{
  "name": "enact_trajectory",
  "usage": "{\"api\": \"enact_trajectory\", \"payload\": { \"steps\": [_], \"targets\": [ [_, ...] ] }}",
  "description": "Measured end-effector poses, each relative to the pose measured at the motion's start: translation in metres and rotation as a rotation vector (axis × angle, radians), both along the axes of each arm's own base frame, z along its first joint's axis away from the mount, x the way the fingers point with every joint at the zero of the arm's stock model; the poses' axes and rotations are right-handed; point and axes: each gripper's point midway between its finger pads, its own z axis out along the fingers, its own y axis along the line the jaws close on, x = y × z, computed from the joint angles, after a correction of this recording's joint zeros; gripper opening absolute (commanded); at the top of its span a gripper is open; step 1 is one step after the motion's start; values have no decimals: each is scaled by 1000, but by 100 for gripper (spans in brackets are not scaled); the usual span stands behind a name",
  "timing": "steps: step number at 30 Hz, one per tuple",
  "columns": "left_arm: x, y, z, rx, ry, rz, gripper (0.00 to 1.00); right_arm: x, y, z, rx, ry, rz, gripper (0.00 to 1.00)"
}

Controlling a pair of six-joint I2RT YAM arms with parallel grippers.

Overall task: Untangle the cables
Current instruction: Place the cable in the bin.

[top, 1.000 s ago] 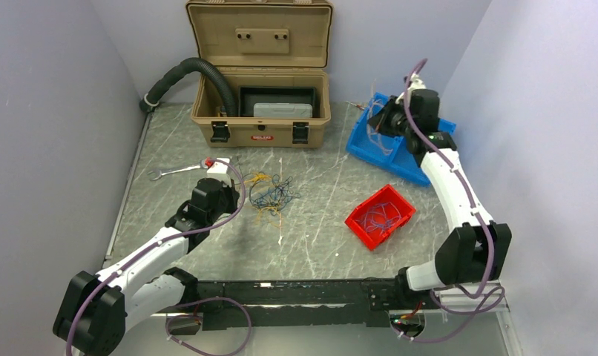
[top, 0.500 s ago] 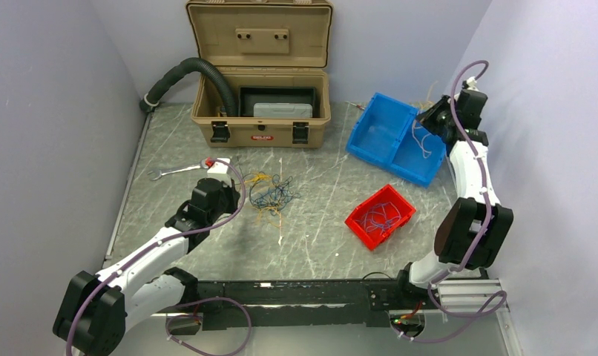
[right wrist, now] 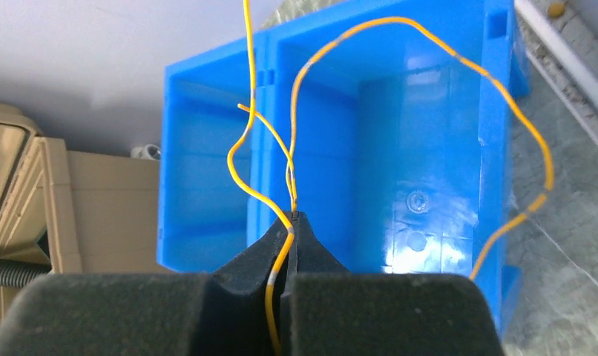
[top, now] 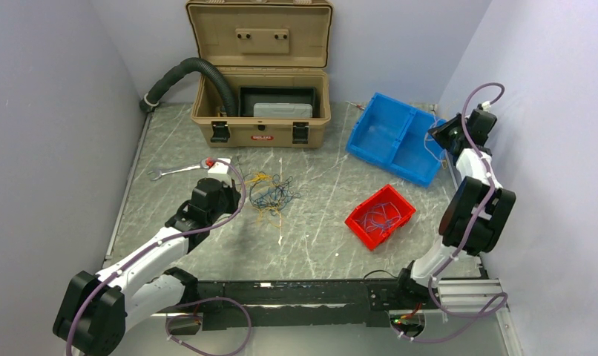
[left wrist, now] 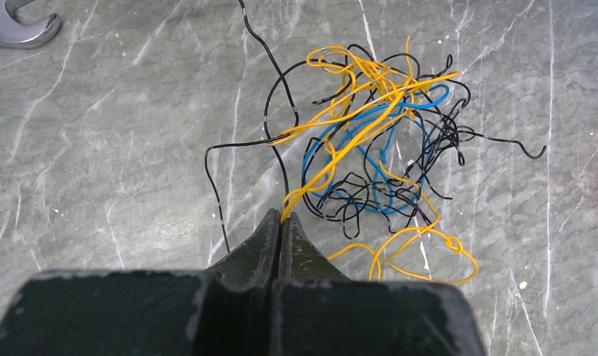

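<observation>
A loose tangle of thin cables [top: 270, 194], blue, yellow-orange and black, lies on the grey table left of centre. It lies in the middle and right of the left wrist view [left wrist: 378, 159]. My left gripper [left wrist: 281, 217] is shut on a yellow-orange cable at the tangle's near edge; in the top view it [top: 229, 194] sits just left of the tangle. My right gripper [right wrist: 294, 216] is shut on yellow-orange cables [right wrist: 296, 126] and holds them over the blue bin [right wrist: 444, 141]. In the top view it [top: 438, 135] hangs at the blue bin's right end [top: 422, 159].
A red bin [top: 360, 225] with blue cables stands right of centre. An open tan toolbox [top: 260, 132] with a black corrugated hose [top: 188, 70] stands at the back. A wrench [top: 170, 172] lies left of the tangle. Walls close in left and right.
My right arm has swung from over the blue bin's middle to its right end, close to the right wall, carrying the yellow-orange cables. The left arm and the tangle have not moved.
</observation>
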Motion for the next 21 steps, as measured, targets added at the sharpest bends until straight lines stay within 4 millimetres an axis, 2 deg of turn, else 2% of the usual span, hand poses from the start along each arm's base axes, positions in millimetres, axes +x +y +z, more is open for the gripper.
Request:
{"api": "enact_trajectory", "payload": {
  "steps": [3,8,10,11,12,15,17,21],
  "targets": [
    [0,0,0,0,0,0,0,9,1,-30,47,38,15,0],
    [0,0,0,0,0,0,0,11,6,-75,103,129,18,1],
    [0,0,0,0,0,0,0,9,7,-86,113,168,8,12],
    [0,0,0,0,0,0,0,6,5,-91,113,194,-7,26],
    [0,0,0,0,0,0,0,5,3,-92,111,204,-19,42],
    [0,0,0,0,0,0,0,5,-6,-91,90,233,-72,58],
    [0,0,0,0,0,0,0,7,-10,-87,69,232,-90,63],
    [0,0,0,0,0,0,0,4,-12,-79,37,253,-123,66]
  ]
}}
